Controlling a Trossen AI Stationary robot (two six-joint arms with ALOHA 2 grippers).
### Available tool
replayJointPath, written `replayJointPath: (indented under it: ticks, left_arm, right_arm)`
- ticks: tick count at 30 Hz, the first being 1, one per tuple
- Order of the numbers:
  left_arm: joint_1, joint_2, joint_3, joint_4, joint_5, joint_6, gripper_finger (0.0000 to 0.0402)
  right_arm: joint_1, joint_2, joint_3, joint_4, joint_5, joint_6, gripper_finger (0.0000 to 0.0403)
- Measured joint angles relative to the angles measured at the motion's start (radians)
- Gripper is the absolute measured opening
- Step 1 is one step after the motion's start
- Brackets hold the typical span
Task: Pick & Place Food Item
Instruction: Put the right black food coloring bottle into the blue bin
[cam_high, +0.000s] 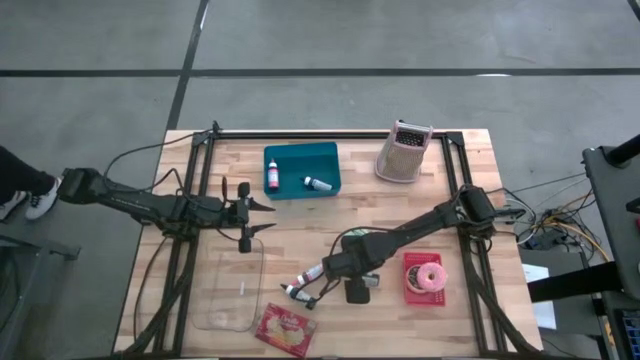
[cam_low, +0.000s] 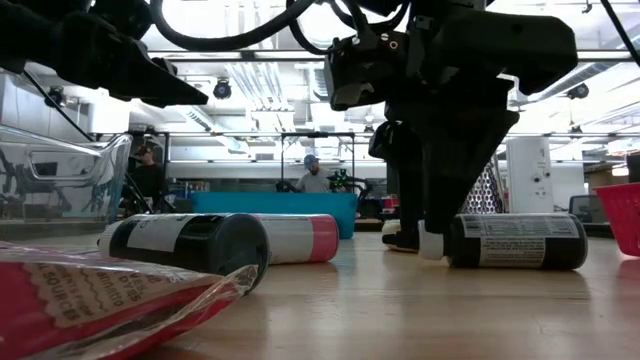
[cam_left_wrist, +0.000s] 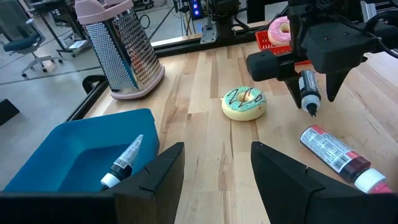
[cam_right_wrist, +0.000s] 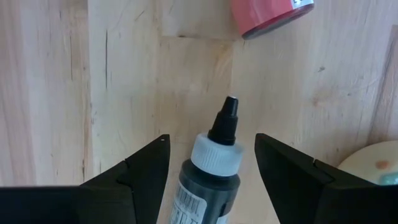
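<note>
My right gripper (cam_left_wrist: 314, 96) stands left of the table's middle, pointing steeply down, open around a black squeeze bottle (cam_right_wrist: 208, 180) with a white collar and a black nozzle. A green-glazed donut (cam_left_wrist: 244, 102) lies flat on the wood just beyond it. A pink donut (cam_high: 428, 277) sits in a red basket (cam_high: 410, 290) to its right. My left gripper (cam_high: 250, 225) hovers open over the table's left part, facing right, with nothing between its fingers. My right gripper has the black bottle's collar, not yet held, between its two open fingers, which reach down from above. The nozzle (cam_right_wrist: 227, 115) sticks out past the fingertips and points sideways along the wood. Whether its tip touches the table I cannot tell.
A red-and-white tube (cam_left_wrist: 339, 158) and two black bottles (cam_low: 190, 245) (cam_low: 515, 240) lie near my right gripper. A blue bin (cam_high: 302, 168) holding two tubes and a grater (cam_high: 403, 152) stand at the far side. A clear container (cam_high: 230, 290) and a red snack bag (cam_high: 285, 330) lie near the front.
</note>
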Motion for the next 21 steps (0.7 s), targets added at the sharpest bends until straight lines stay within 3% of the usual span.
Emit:
replayJointPath:
  ticks: [21]
  left_arm:
    - [0.0,0.0,0.0,0.0,0.0,0.0,0.0188]
  right_arm:
    - [0.003,0.0,-0.034,0.014,0.022,-0.008,0.0226]
